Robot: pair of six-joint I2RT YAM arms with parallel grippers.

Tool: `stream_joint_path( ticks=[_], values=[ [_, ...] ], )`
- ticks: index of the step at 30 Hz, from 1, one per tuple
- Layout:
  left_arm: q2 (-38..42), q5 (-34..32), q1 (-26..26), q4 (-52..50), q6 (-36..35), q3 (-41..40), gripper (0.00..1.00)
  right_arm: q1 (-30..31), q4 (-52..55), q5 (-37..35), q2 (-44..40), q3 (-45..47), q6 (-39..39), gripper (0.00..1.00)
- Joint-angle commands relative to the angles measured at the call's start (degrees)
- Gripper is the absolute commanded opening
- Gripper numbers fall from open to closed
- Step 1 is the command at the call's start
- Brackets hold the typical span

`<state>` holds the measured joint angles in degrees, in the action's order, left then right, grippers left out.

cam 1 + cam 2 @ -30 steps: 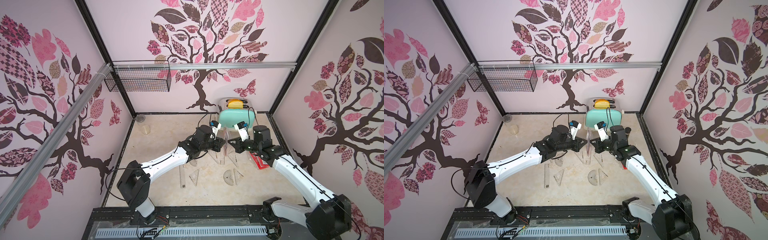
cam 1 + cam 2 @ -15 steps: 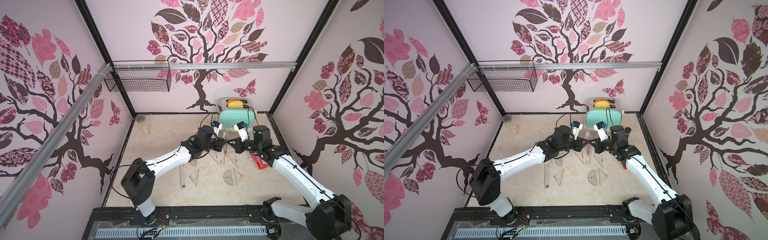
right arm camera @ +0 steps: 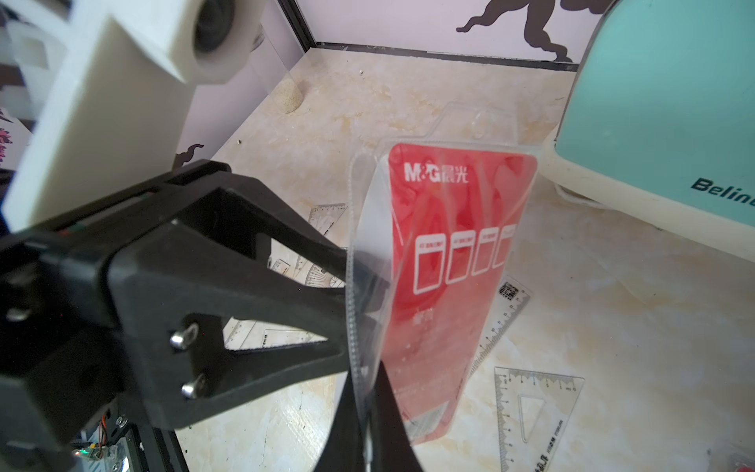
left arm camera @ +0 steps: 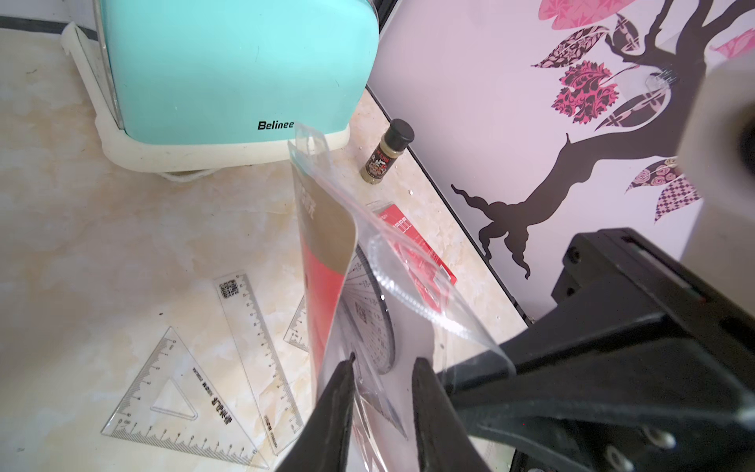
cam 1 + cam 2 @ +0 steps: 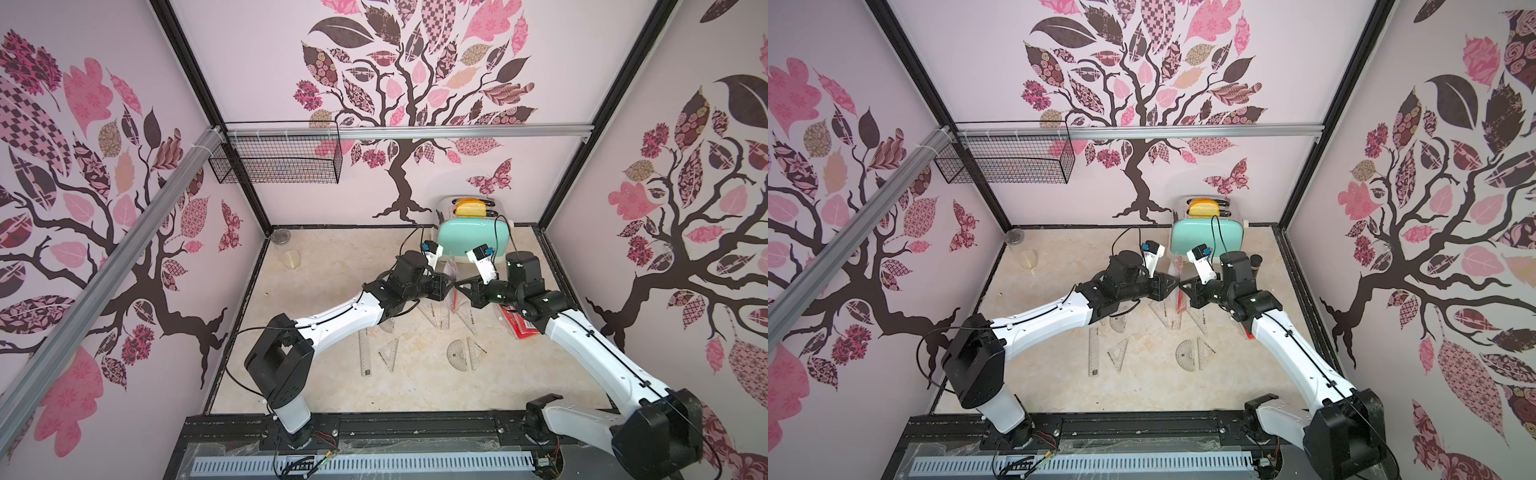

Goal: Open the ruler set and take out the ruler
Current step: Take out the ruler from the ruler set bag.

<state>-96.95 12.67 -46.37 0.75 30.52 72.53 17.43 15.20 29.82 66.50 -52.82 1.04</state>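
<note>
Marble tabletop (image 4: 81, 204), ruler set (image 3: 457, 245) upright, contents unclear, right fingers (image 3: 392, 433) pinching edge

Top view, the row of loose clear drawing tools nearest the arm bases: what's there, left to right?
straight ruler → set square → protractor → narrower set square
</note>
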Motion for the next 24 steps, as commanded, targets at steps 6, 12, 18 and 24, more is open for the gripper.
stream_joint_path(
  ticks=[6,12,18,24],
  values=[
    [-2.4,3.3,1.5,4.5,2.1,1.3,0.27,-0.1,0.9,3.5,-0.6,-1.4,-2.0,0.00],
    [-3.9,7.7,2.6,4.9,3.3,1.9,0.25,-0.2,1.3,3.7,-0.7,-2.1,-2.7,0.00],
    [-4.6,13.6,3.4,7.6,5.1,1.5,0.25,-0.1,2.4,2.7,-1.2,-2.3,-3.9,0.00],
    [-4.6,19.0,5.2,12.7,7.7,-0.3,0.33,-0.2,4.1,0.4,-1.4,-2.9,-4.3,0.00]
  ],
)
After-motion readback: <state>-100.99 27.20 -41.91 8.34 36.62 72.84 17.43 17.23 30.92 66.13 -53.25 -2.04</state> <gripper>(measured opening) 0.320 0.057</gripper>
